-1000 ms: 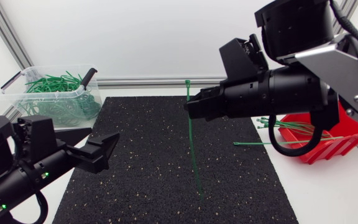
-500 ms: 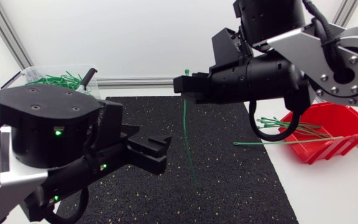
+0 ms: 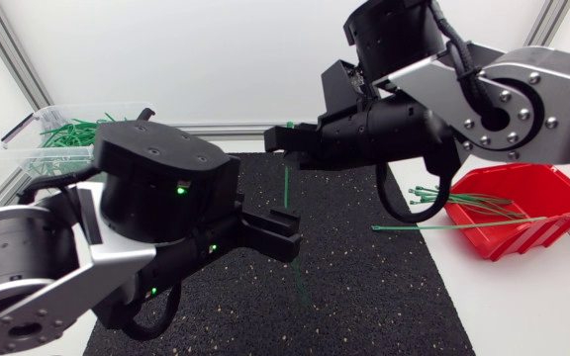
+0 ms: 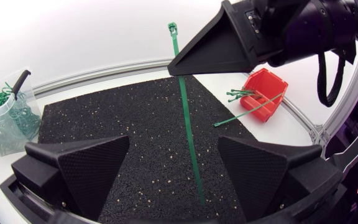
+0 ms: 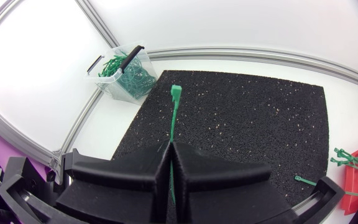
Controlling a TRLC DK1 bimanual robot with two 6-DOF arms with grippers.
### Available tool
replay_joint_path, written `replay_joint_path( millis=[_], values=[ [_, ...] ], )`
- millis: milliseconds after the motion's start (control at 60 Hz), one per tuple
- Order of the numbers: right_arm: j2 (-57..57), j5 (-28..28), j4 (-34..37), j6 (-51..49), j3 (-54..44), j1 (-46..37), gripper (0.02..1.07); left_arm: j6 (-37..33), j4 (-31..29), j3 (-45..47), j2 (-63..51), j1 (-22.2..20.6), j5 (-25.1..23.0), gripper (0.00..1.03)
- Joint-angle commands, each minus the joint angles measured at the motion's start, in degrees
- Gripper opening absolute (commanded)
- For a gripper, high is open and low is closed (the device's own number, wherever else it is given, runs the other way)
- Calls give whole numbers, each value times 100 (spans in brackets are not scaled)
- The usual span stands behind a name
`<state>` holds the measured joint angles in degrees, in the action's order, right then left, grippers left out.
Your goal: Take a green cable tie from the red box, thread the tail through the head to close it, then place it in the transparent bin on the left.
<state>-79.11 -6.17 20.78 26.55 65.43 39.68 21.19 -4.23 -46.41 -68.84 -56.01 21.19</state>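
Note:
My right gripper (image 3: pixel 281 138) is shut on a green cable tie (image 3: pixel 287 188) just under its head, above the mat's far middle. The tie hangs upright, its tail pointing down toward the mat. In the right wrist view the tie's head (image 5: pixel 176 92) sticks up from the closed fingers (image 5: pixel 197 171). My left gripper (image 4: pixel 173 168) is open, with the tie's lower strap (image 4: pixel 191 143) ahead of it, in line with the gap and touching neither finger. The red box (image 3: pixel 522 203) of ties sits at the right. The transparent bin (image 3: pixel 57 143) stands at the far left.
A black speckled mat (image 3: pixel 384 287) covers the table's middle. One loose green tie (image 3: pixel 433 225) juts out of the red box over the mat's right edge. The bin holds several closed ties and has a black handle (image 5: pixel 131 55).
My left arm has risen and swung in toward the middle, bringing its open gripper up to the hanging tie. My right gripper has shifted a little left with the tie.

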Motion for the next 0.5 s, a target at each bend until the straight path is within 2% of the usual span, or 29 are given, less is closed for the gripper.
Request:
replay_joint_path(
  millis=[0,233,367,483],
  values=[
    [-69,-33,-3,167,207,40,8,8,203,-87,-209,-24,96,99],
    [-113,-42,-3,202,233,84,8,-124,643,18,-429,2,377,96],
    [-131,-42,-3,228,251,92,8,-203,766,45,-569,64,474,87],
    [-148,-33,-3,255,233,119,8,-203,827,71,-648,99,509,86]
  ],
)
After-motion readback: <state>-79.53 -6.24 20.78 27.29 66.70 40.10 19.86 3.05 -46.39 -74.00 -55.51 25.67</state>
